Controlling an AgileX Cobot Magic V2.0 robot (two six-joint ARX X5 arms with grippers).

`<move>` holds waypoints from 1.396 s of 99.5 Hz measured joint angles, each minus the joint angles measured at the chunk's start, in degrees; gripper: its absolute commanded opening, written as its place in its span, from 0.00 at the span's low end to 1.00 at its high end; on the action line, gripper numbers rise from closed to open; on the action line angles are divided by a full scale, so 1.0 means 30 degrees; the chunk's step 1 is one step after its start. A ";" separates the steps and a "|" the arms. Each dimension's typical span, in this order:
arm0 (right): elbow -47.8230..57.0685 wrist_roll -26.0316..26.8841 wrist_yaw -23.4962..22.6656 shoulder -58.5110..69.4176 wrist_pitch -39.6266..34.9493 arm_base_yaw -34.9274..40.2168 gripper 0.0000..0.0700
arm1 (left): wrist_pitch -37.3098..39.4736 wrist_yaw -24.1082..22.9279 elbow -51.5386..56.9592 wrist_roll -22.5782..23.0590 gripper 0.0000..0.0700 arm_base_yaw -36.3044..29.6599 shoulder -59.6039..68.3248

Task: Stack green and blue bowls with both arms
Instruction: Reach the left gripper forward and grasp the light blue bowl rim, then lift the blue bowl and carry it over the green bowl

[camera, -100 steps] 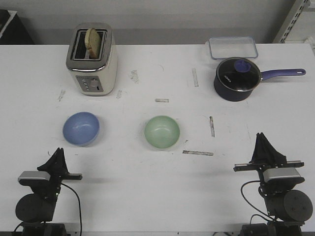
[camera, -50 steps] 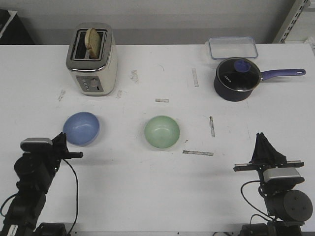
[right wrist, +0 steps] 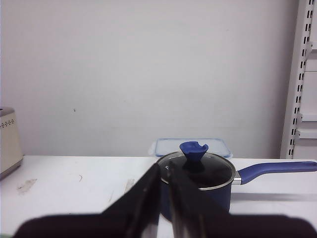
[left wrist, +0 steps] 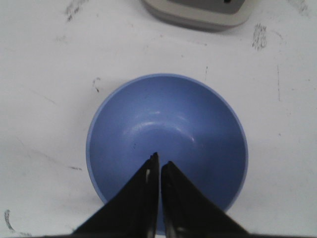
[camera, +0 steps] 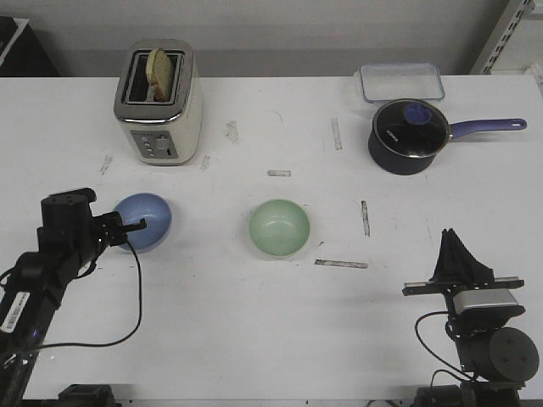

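Observation:
The light blue bowl (camera: 144, 220) sits on the white table at the left; it fills the left wrist view (left wrist: 168, 129). The pale green bowl (camera: 279, 227) sits near the table's middle. My left gripper (camera: 136, 225) is shut and empty, its tips above the blue bowl's near-left rim and over its inside (left wrist: 159, 161). My right gripper (camera: 454, 242) is shut and empty, raised at the front right, far from both bowls; it points level towards the saucepan (right wrist: 165, 171).
A cream toaster (camera: 159, 102) with bread stands at the back left. A dark blue lidded saucepan (camera: 409, 136) and a clear lidded container (camera: 401, 82) stand at the back right. A metal shelf upright (right wrist: 303, 74) rises at the far right.
My left arm has reached forward from the front left, so its shut gripper now hangs over the blue bowl. The right arm and both bowls have not moved.

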 measured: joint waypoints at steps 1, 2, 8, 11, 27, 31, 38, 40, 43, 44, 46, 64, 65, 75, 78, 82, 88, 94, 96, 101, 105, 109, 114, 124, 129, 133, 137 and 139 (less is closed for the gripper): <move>0.0000 0.0000 0.0000 0.0000 0.0007 0.0000 0.02 | -0.0124 0.0182 0.0087 -0.0044 0.00 0.0087 0.0117; 0.0000 0.0000 0.0000 0.0000 0.0000 0.0000 0.02 | -0.0248 0.0401 0.0168 -0.0087 0.00 0.0175 0.0219; 0.0000 0.0000 0.0000 0.0000 0.0000 0.0000 0.02 | -0.1107 0.1698 0.0678 -0.0321 0.00 0.0787 0.0772; 0.0000 0.0007 0.0000 0.0000 0.0000 0.0000 0.02 | -0.1508 0.2433 0.0925 -0.0415 0.00 0.1122 0.0991; 0.0000 0.0007 0.0000 0.0000 0.0000 0.0000 0.02 | -0.3249 0.4503 0.2055 -0.0503 0.00 0.2900 0.1960; 0.0000 0.0007 0.0000 0.0000 0.0000 0.0000 0.02 | -0.3723 0.4503 0.2310 -0.0503 0.01 0.3359 0.2259; 0.0000 0.0007 0.0000 0.0000 0.0000 0.0000 0.02 | -0.4342 0.4495 0.2725 -0.0503 0.10 0.4131 0.2849; 0.0000 0.0007 0.0000 0.0000 0.0000 0.0000 0.02 | -0.4473 0.4495 0.2820 -0.0510 0.15 0.4320 0.3016; 0.0000 0.0007 0.0000 0.0000 0.0007 0.0000 0.02 | -0.4685 0.4495 0.2943 -0.0532 0.25 0.4590 0.3264; 0.0000 0.0000 0.0000 0.0000 0.0000 0.0000 0.02 | -0.4758 0.4495 0.2980 -0.0539 0.28 0.4670 0.3359; 0.0000 0.0007 0.0000 0.0000 0.0000 0.0000 0.02 | -0.4940 0.4488 0.3060 -0.0539 0.34 0.4816 0.3534; 0.0000 0.0000 0.0000 0.0000 0.0000 0.0000 0.02 | -0.5894 0.4495 0.3898 -0.0539 0.49 0.5421 0.5319; 0.0000 0.0000 0.0000 0.0000 0.0000 0.0000 0.02 | -0.5865 0.4503 0.3920 -0.0539 0.49 0.5421 0.5399; 0.0000 0.0000 0.0000 0.0000 0.0000 0.0000 0.02 | -0.5413 0.4663 0.3942 -0.0539 0.49 0.5435 0.6011; 0.0000 0.0000 0.0000 0.0000 0.0000 0.0000 0.02 | -0.5311 0.4845 0.3942 -0.0539 0.49 0.5435 0.6193; 0.0000 0.0000 0.0000 0.0000 0.0000 0.0000 0.02 | -0.5158 0.5027 0.3949 -0.0539 0.49 0.5428 0.6470; 0.0000 0.0000 0.0000 0.0000 0.0000 0.0000 0.02 | -0.4925 0.5253 0.3949 -0.0539 0.49 0.5362 0.6980; 0.0000 0.0000 0.0000 0.0000 0.0000 0.0000 0.02 | -0.4699 0.5268 0.3956 -0.0539 0.48 0.5202 0.7526; 0.0000 0.0000 0.0000 0.0000 0.0000 0.0000 0.02 | -0.4626 0.5275 0.3956 -0.0539 0.48 0.5144 0.7708; 0.0000 0.0000 0.0000 0.0000 0.0000 0.0000 0.02 | -0.4437 0.5282 0.3956 -0.0539 0.47 0.4947 0.8153; 0.0000 0.0007 0.0000 0.0000 0.0000 0.0000 0.02 | -0.4240 0.5282 0.3956 -0.0546 0.47 0.4794 0.8473; 0.0000 0.0007 0.0000 0.0000 0.0000 0.0000 0.02 | -0.3956 0.5311 0.3956 -0.0539 0.45 0.4656 0.8787; 0.0000 0.0000 0.0000 0.0000 0.0000 0.0000 0.02 | -0.3672 0.5319 0.3956 -0.0539 0.38 0.4554 0.9114; 0.0000 0.0000 0.0000 0.0000 0.0000 0.0000 0.02 | -0.3461 0.5319 0.3956 -0.0539 0.18 0.4357 0.9697; 0.0000 0.0000 0.0000 0.0000 0.0000 0.0000 0.02 | -0.3402 0.5319 0.3956 -0.0539 0.15 0.4262 0.9959; 0.0000 0.0007 0.0000 0.0000 0.0000 0.0000 0.02 | -0.3395 0.5319 0.3956 -0.0546 0.15 0.4189 1.0142; 0.0000 0.0000 0.0000 0.0000 0.0000 0.0000 0.02 | -0.3402 0.5319 0.3956 -0.0546 0.07 0.4116 1.0273; 0.0000 0.0000 0.0000 0.0000 0.0000 0.0000 0.02 | -0.3395 0.5319 0.3956 -0.0539 0.01 0.4095 1.0302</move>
